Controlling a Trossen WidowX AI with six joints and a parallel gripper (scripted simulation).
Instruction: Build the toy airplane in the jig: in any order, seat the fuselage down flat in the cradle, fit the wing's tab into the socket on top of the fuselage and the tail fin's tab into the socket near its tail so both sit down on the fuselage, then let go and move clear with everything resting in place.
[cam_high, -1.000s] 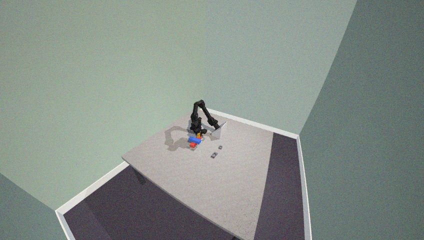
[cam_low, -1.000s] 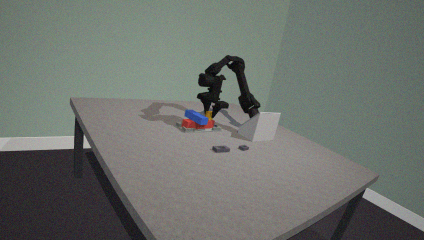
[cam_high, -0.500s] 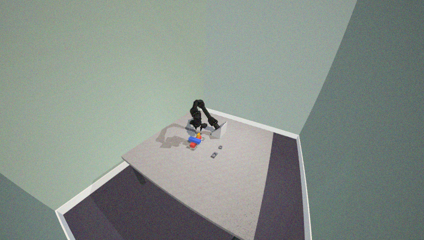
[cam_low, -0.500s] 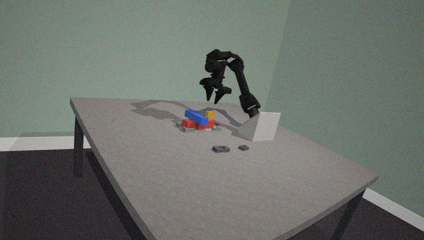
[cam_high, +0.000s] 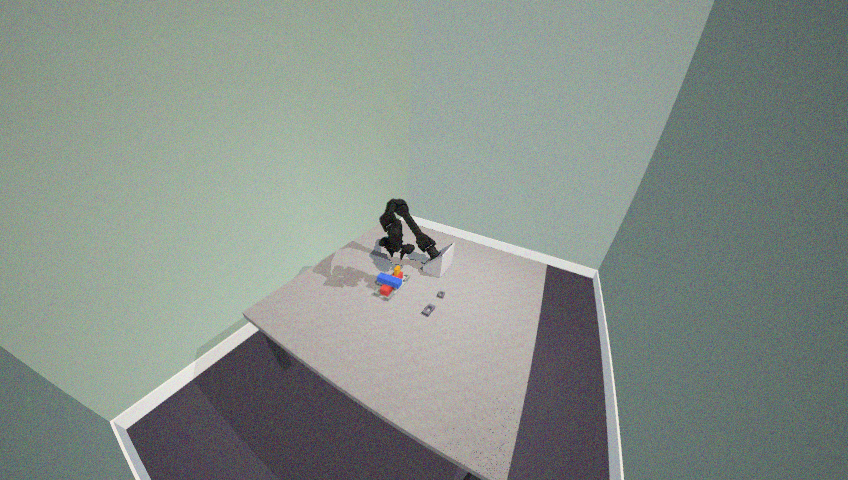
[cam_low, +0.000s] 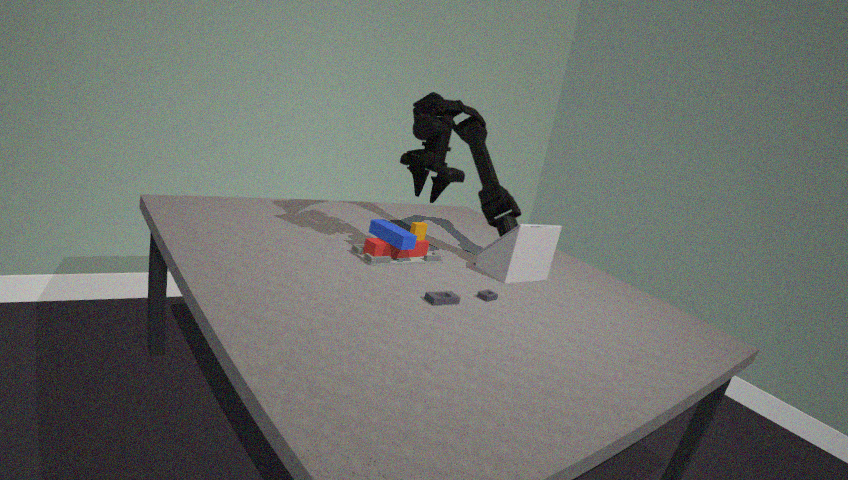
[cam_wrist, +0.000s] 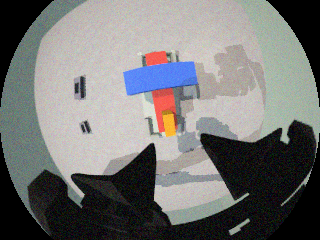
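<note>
Above and just tailward of the orange tail fin (cam_high: 397, 270) (cam_low: 418, 230) (cam_wrist: 169, 123), the fingers (cam_high: 401, 256) (cam_low: 424, 198) stand spread around nothing, probably for clearance. Below them, the red fuselage (cam_high: 386, 290) (cam_low: 377, 246) (cam_wrist: 162, 102) lies in the cradle (cam_high: 386, 297) (cam_low: 377, 259) (cam_wrist: 148, 111), apparently supporting the fin and blue wing (cam_high: 389, 280) (cam_low: 391, 233) (cam_wrist: 160, 78).

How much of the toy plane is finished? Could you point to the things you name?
Apparently nearly all: the long red block body (cam_high: 386, 290) (cam_low: 410, 249) (cam_wrist: 164, 102) lies in the grey cradle (cam_low: 377, 259), with the blue bar wing (cam_high: 389, 280) (cam_low: 391, 233) (cam_wrist: 161, 78) across it and the upright yellow block fin (cam_high: 397, 270) (cam_low: 418, 230) (cam_wrist: 169, 123) on one end. The open black end effector (cam_high: 399, 255) (cam_low: 424, 199) (cam_wrist: 178, 142) holds nothing, above everything. Only confirming full seating seems left.
</note>
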